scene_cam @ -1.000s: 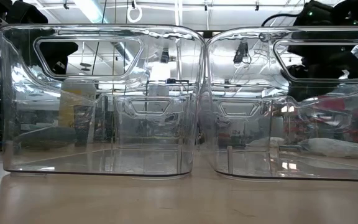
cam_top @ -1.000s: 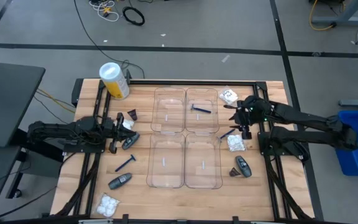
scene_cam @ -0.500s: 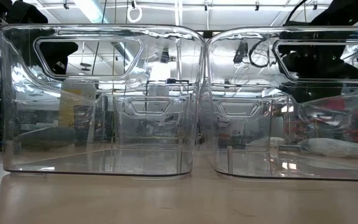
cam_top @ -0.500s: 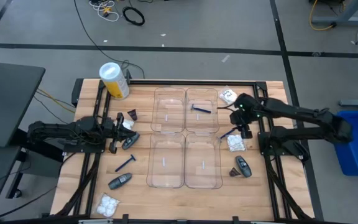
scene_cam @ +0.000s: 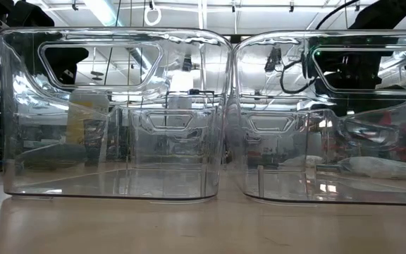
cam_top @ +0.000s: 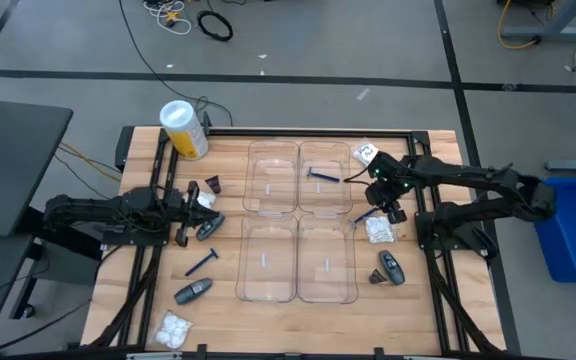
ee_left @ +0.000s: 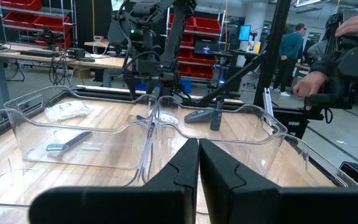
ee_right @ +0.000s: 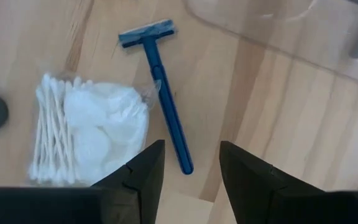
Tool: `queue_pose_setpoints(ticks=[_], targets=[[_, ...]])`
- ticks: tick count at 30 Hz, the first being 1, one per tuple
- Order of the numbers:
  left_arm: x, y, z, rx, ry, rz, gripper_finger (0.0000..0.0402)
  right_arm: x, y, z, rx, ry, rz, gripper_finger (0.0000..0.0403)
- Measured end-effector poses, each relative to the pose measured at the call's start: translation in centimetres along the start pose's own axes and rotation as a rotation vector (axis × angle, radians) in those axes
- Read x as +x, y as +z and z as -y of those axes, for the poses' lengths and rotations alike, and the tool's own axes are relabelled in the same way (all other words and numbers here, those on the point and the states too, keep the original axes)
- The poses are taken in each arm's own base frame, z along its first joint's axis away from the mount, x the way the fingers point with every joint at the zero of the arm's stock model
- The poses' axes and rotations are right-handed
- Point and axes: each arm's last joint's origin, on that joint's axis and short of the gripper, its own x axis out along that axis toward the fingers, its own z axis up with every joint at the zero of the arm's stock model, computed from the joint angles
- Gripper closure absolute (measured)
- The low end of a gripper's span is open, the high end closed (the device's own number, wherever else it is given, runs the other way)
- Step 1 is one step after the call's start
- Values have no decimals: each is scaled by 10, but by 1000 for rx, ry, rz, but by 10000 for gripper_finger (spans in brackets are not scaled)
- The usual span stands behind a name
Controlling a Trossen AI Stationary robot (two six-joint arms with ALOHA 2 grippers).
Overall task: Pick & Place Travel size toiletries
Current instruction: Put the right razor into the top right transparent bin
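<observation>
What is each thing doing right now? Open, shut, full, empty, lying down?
Left gripper: shut, empty.
Right gripper: open, over the blue razor.
Blue razor: lying flat on the table.
Cotton swab packet: lying beside the razor.
Far right tray: holds one razor.
Near trays: empty.

The surface (cam_top: 268,310) is pale wood with a visible grain and a matt finish. The 4 trays (cam_top: 298,220) are clear, glossy plastic that throws bright reflections. The razor (ee_right: 160,90) is smooth blue plastic with a slight sheen. Beside it, the packet (ee_right: 89,130) is thin, crinkly clear film over white cotton pads and swabs. The right gripper (ee_right: 188,171) has dark, matt plastic fingers (ee_right: 143,174). The cylinder (cam_top: 183,128) looks like glossy yellow-and-white plastic.
</observation>
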Motion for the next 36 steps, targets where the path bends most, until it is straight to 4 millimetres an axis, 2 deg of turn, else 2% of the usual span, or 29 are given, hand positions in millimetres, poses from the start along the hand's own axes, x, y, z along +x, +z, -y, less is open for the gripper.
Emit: queue_pose_setpoints(ticks=[15,28,36], targets=[[0,0,0,0,0,0,379,24,2,8,-15,44,-53,188],[0,0,0,0,0,0,379,33,2,11,-69,69,-73,209],[0,0,0,0,0,0,379,35,3,9,-80,70,-70,208]])
